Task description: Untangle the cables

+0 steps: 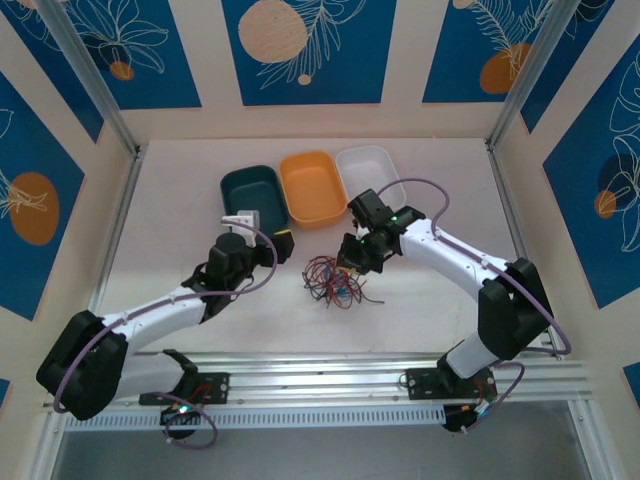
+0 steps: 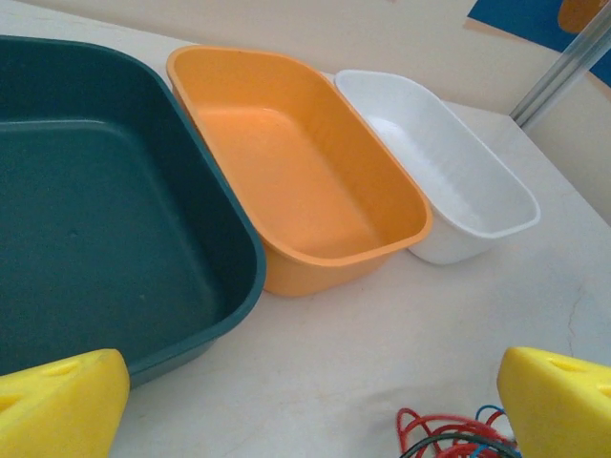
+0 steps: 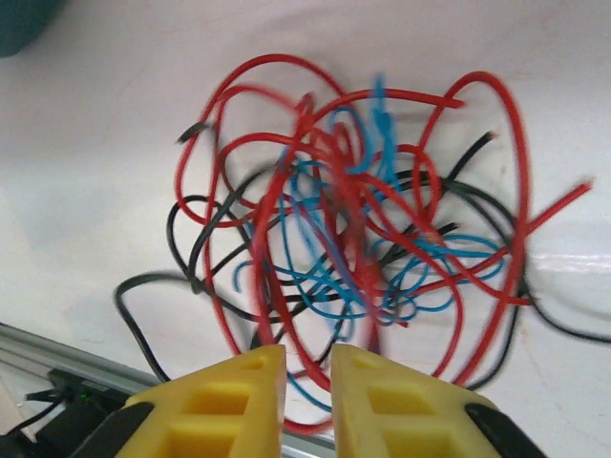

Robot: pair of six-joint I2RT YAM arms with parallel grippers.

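**Wire tangle on worktop, right hand at its edge**

Top: a loose knot of thin red, black and blue cables (image 1: 335,282) lies on the matte pale worktop (image 1: 180,200), with the right hand (image 1: 352,258) at its edge.

Left wrist: the left hand (image 2: 310,401) has its blocky yellow fingers (image 2: 57,401) wide apart. Ahead sit a smooth, rounded green tub (image 2: 95,239), an orange tub (image 2: 286,172) and a white tub (image 2: 449,181).

Right wrist: glossy loops of wire. The fingers are nearly together with a red strand at the slim gap, but I cannot tell if it is gripped.

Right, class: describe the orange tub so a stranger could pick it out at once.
Look to the far side of the table, where three tubs stand in a row. The orange tub is the middle one, between a dark green tub and a white tub.
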